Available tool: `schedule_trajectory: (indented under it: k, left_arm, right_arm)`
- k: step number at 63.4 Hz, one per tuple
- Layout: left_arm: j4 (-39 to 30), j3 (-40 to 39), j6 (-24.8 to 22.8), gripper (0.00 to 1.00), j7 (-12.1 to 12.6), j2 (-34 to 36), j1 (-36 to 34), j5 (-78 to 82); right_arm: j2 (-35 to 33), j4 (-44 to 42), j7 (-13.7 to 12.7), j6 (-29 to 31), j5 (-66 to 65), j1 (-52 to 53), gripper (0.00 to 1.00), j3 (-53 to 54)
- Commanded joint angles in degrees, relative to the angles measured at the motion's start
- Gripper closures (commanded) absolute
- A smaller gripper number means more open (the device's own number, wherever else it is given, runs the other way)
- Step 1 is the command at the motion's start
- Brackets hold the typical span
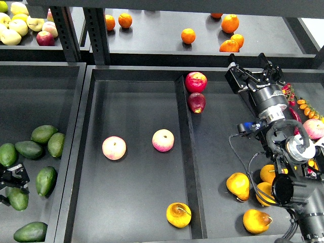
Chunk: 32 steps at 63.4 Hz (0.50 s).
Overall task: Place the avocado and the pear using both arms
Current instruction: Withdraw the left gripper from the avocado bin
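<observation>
The right gripper hangs over the back of the right tray, its two black fingers spread apart with nothing between them. The arm behind it runs down to the lower right corner. Just left of the gripper, two red apples sit against the divider, the darker one in front of the brighter one.

The left gripper shows at the left edge, small and dark; I cannot tell whether it is open or closed. It sits among the avocados in the left tray, close to one avocado at its right, with others above and below it.

A pear lies alone at the front of the middle tray, just left of the divider, its brown stem pointing right. More pears lie at the front of the right tray, partly behind the right arm. Two peaches rest in the middle of the middle tray, well apart from each other, the second nearer the divider.

On the rear shelf, oranges are scattered, and yellow and red apples are heaped at the far left. Small red and orange items lie along the right edge; what they are is too small to tell.
</observation>
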Motion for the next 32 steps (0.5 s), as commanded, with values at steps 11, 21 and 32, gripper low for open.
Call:
schedule_trajectory:
  k: [11,21,32]
  left_arm:
    - [1.8,-3.3,0.0,0.63,0.0,-0.7,5.0,0.9]
    - [3.0,-5.2,0.0,0.62,0.0,-2.0,7.8,1.4]
    - [4.4,-6.2,0.0,0.61,0.0,-3.8,9.1,1.9]
  right_arm:
    - [0.0,0.3,0.0,0.0,0.0,-0.3,0.0,0.0]
    - [0.0,0.3,0.0,0.3,0.0,-1.0,0.0,0.0]
    - [0.0,0.3,0.1,0.5,0.1,-1.5,0.0,-0.1]
